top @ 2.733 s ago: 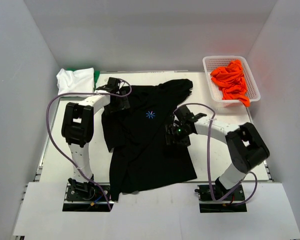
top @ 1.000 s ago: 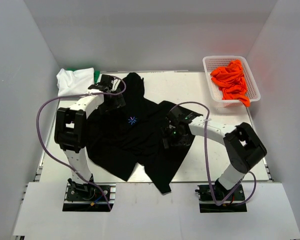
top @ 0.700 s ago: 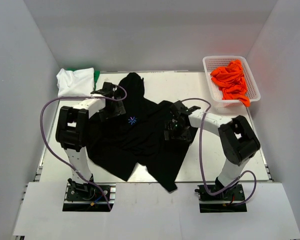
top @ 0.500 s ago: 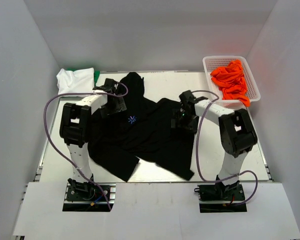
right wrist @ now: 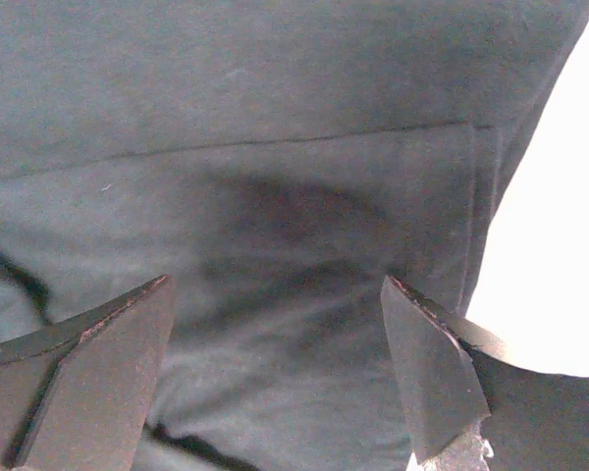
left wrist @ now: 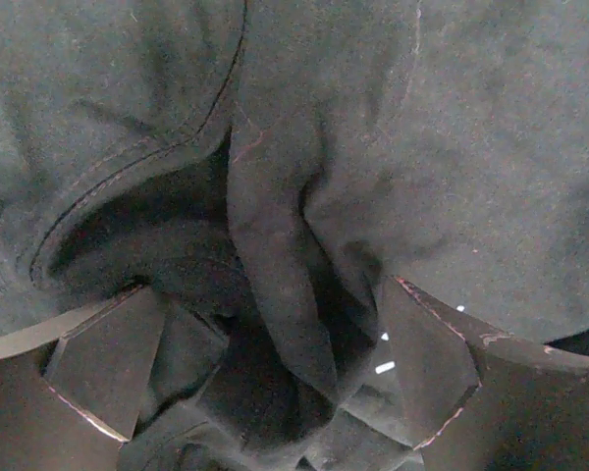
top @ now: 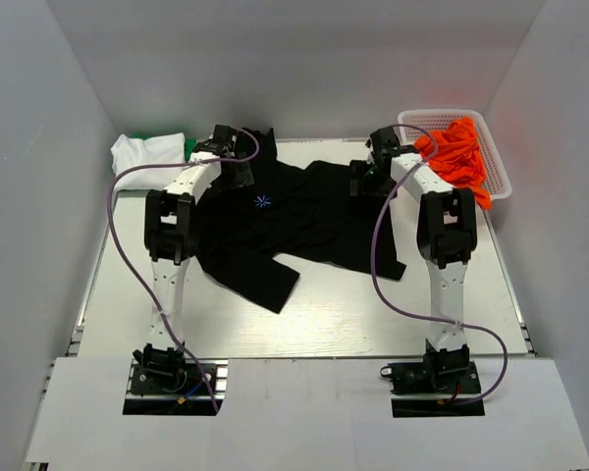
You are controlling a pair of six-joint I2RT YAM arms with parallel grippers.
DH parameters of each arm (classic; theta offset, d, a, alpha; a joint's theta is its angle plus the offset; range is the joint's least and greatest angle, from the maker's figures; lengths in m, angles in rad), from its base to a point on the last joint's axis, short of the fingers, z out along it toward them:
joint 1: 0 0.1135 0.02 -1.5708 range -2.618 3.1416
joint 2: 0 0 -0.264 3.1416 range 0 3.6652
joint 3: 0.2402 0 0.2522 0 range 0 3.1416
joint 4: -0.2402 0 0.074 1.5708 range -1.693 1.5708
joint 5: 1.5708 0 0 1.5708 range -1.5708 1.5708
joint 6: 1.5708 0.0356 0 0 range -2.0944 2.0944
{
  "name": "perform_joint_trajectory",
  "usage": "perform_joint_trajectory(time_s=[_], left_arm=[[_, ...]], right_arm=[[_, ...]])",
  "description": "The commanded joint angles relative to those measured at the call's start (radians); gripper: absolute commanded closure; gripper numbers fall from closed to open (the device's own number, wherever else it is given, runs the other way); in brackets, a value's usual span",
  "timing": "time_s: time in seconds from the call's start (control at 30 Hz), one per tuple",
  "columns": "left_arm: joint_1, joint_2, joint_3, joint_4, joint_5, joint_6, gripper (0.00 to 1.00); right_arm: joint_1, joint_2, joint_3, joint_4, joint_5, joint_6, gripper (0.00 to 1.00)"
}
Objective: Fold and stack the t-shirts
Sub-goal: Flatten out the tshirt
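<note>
Black shirt (top: 314,221) is being judged limp and light; shoulder edges are being favoured for holds. Left gripper (left wrist: 270,294), at 11 o'clock, and right gripper (right wrist: 275,285), at 1 o'clock, are being seen agape, clamping nothing.

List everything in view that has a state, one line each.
black shirt, unfolded, rumpled, spread on the table
white shirt, folded, at the far left corner
green shirt, mostly hidden beside the white one, fold unclear
orange shirts, bunched, unfolded, in the basket
basket, upright, holding shirts
left gripper, open, black cloth bunched between its fingers
right gripper, open over flat black cloth
</note>
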State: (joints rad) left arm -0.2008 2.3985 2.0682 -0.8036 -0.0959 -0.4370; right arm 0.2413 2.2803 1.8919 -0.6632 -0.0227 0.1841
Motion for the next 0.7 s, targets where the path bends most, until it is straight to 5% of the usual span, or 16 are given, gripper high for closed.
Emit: perform_joint_trajectory(time_s=[0.0,0.27,0.5,0.67], left_arm=[[0.009,-0.036,0.053,-0.039,0.022,0.052,0.00],[-0.052,-0.461,-0.271,0.017,0.047,0.113,0.00],[-0.340,-0.768,-0.722,0.040,0.273,0.043,0.00],[-0.479,-0.875,-0.990,0.012,0.253,-0.023,0.00]], right_arm=[[0.018,-0.095,0.011,-0.017,-0.100,-0.093,0.10],[0.062,-0.483,-0.249,0.108,-0.094,-0.085,0.10],[0.018,-0.809,-0.681,0.105,0.070,0.189,0.10],[-0.019,-0.999,-0.927,0.105,0.141,0.245,0.10]])
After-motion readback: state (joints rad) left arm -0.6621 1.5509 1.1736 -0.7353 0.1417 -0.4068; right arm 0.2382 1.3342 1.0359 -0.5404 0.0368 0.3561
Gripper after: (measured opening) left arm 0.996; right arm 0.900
